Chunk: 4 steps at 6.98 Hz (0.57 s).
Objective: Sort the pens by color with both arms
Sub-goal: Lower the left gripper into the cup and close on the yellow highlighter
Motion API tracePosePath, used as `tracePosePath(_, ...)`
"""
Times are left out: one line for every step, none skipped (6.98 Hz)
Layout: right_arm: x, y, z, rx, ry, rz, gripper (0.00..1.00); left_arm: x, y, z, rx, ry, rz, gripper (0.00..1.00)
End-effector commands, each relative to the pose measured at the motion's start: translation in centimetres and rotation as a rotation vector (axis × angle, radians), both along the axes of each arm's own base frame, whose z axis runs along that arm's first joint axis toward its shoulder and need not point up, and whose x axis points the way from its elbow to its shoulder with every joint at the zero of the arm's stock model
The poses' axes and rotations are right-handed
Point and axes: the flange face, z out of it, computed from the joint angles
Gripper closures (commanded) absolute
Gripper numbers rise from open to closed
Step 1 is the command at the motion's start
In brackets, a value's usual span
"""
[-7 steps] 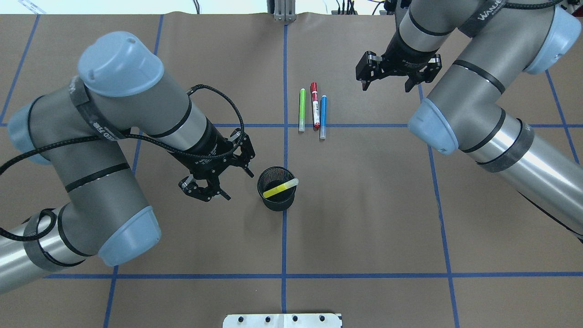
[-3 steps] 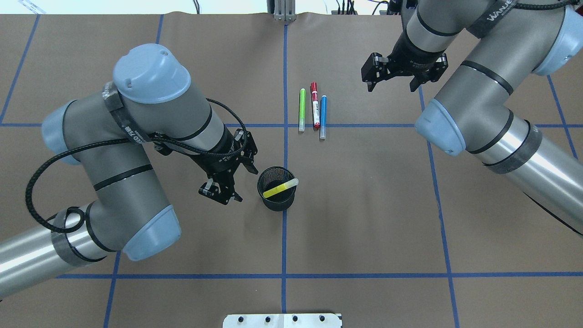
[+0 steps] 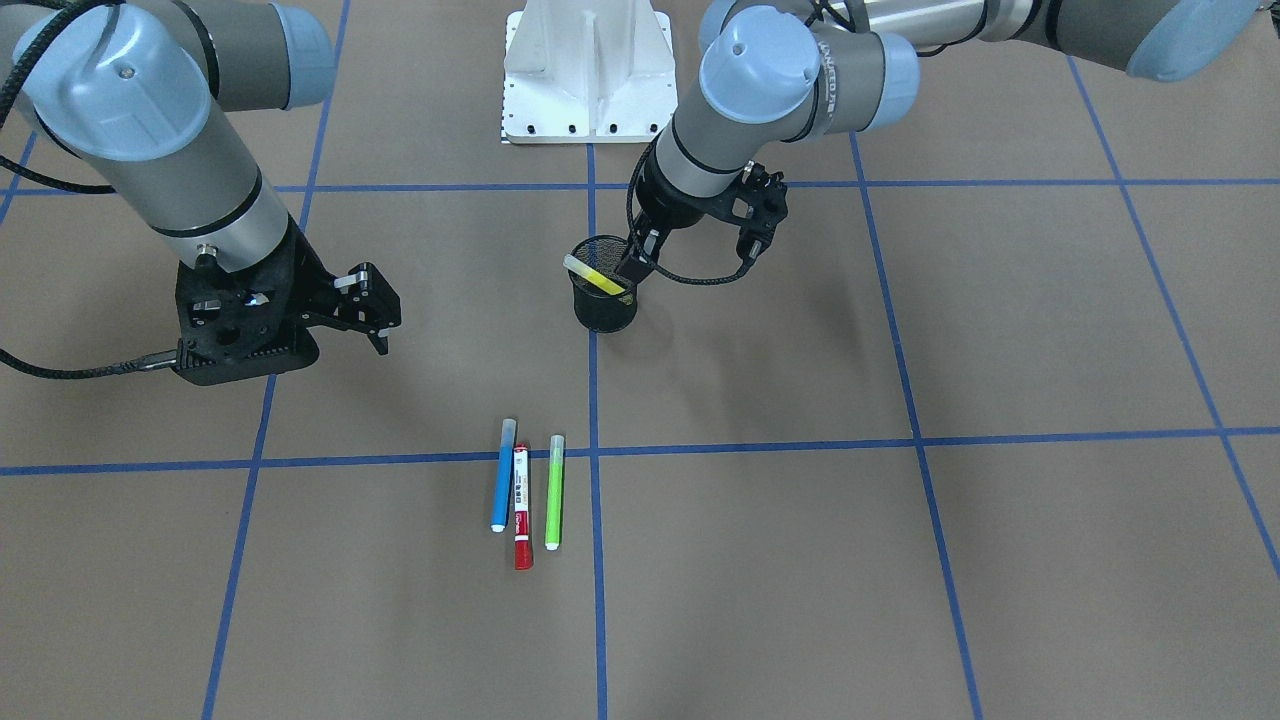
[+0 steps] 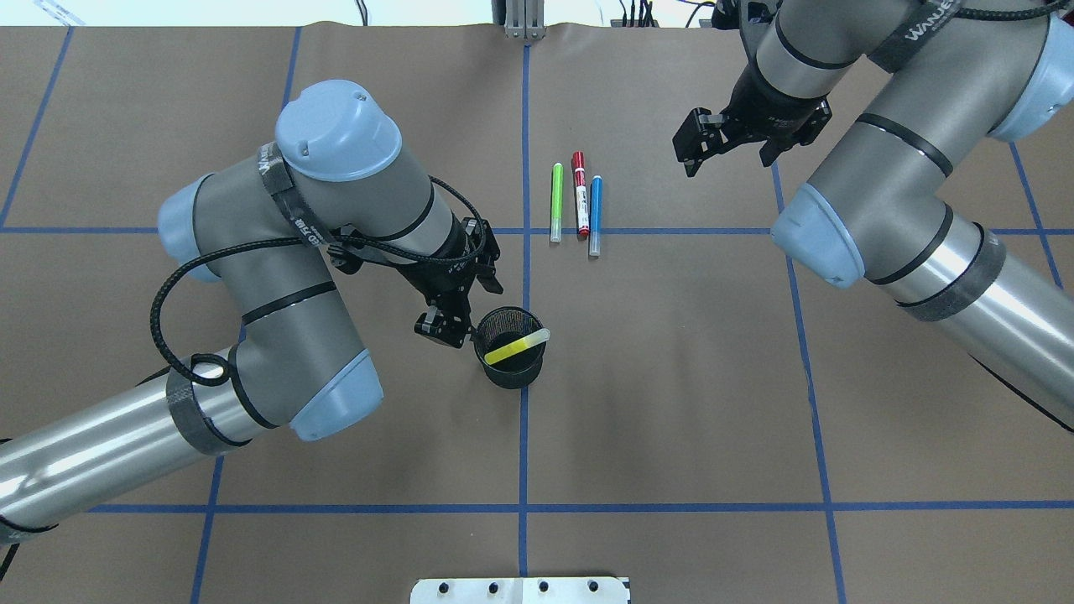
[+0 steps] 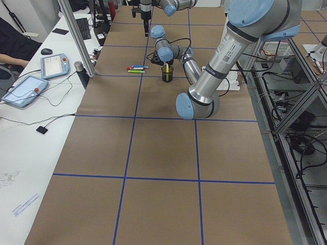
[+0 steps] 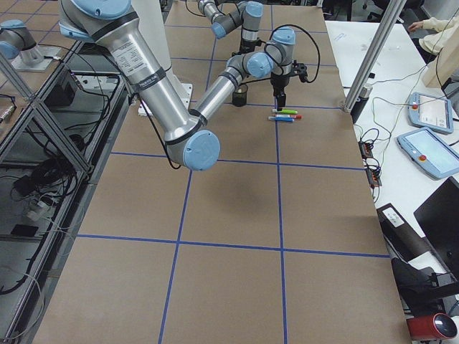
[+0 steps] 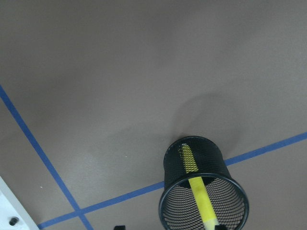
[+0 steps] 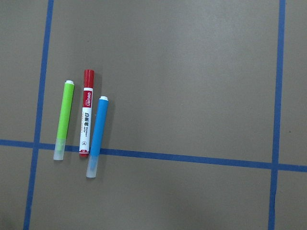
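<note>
Table: brown covering marked with a blue tape grid; white pedestal at the robot's edge.

Yellow pen: stands tilted inside the black mesh cup, pale cap end resting over the rim. The cup is upright on the centre tape line.

Green pen, red pen, blue pen: flat on the table, parallel and close together, red in the middle. They lie across a tape line just on the robot's right of the centre line. The green and blue pens have their pale caps towards the robot.

Left arm: jaws spread wide, holding nothing, just beside the cup on its left; contact with the cup cannot be determined.

Right arm: jaws spread wide, holding nothing, raised above the table and well apart from the three pens, on their right
</note>
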Motion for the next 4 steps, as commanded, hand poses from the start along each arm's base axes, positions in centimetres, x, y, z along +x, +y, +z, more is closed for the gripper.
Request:
tracePosePath(0.1, 0.0, 0.0, 0.019, 0.004, -0.019, 0.02, 0.8, -2.6, -0.9, -0.003, 0.016, -0.044, 0.3)
tracePosePath(0.1, 0.0, 0.1, 0.017, 0.006, -0.019, 0.02, 1.8, -3.3, -1.7, -0.038, 0.011, -0.061, 0.3)
tracePosePath(0.1, 0.0, 0.1, 0.016, 0.006, -0.019, 0.02, 2.9, -3.9, -2.7, -0.077, 0.007, -0.076, 0.3)
tracePosePath(0.1, 0.0, -0.1, 0.019, 0.004, -0.019, 0.02, 3.5, -4.2, -3.1, -0.108, 0.001, -0.088, 0.3)
